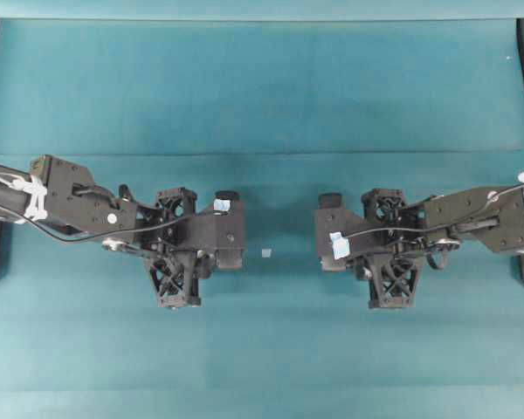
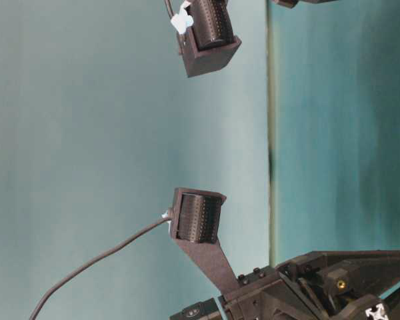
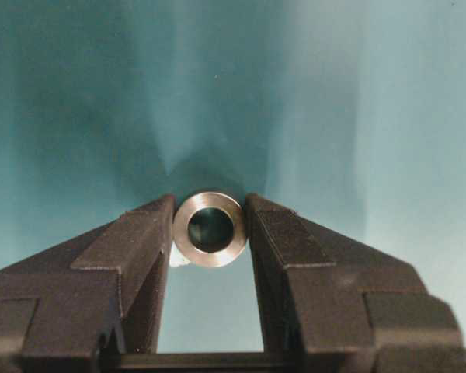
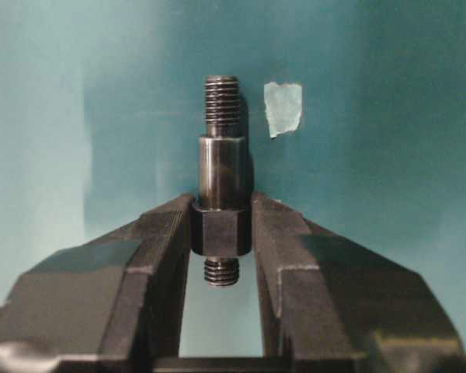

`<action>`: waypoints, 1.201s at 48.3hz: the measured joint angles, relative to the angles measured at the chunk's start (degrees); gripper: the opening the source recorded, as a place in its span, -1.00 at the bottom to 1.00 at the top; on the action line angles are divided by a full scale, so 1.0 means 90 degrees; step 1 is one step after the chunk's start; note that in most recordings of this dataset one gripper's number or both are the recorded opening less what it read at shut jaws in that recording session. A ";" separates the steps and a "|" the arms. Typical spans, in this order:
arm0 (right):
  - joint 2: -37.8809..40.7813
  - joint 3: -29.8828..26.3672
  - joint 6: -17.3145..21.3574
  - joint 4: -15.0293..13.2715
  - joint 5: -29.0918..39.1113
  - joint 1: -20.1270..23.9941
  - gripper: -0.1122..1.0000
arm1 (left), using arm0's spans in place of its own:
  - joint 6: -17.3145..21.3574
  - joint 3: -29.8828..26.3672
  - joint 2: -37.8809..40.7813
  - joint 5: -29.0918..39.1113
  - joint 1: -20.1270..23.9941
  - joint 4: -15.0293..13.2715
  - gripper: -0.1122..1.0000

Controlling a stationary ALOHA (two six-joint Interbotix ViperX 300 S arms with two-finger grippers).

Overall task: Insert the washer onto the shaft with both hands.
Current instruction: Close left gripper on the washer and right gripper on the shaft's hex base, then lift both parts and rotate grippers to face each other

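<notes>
The washer (image 3: 210,229) sits pinched between the two tips of the left claw (image 3: 210,233), its flat face and dark centre hole turned toward the wrist camera, with the jaws pressed against its rim on either side and the teal surface (image 3: 78,93) behind it. The shaft (image 4: 221,202) is held by the right claw (image 4: 221,233), whose jaws close on the wider hexagonal section near its lower end; the smooth barrel and the threaded tip stick out beyond the fingertips, and a short threaded stub shows behind the grip. Just beside the threaded tip, to its right in that view, a small pale tape scrap (image 4: 283,107) lies on the surface.

From overhead, the left claw (image 1: 227,229) and the right claw (image 1: 330,229) face each other across the middle, well apart, with the tape scrap (image 1: 265,253) lying between them. Neither washer nor shaft can be made out from overhead; they are probably hidden under the claw bodies.
</notes>
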 measured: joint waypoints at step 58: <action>-0.0479 0.0273 0.0820 0.0010 -0.0996 0.0000 -0.82 | 0.0449 0.0283 -0.0742 -0.0176 -0.0029 0.0000 -0.15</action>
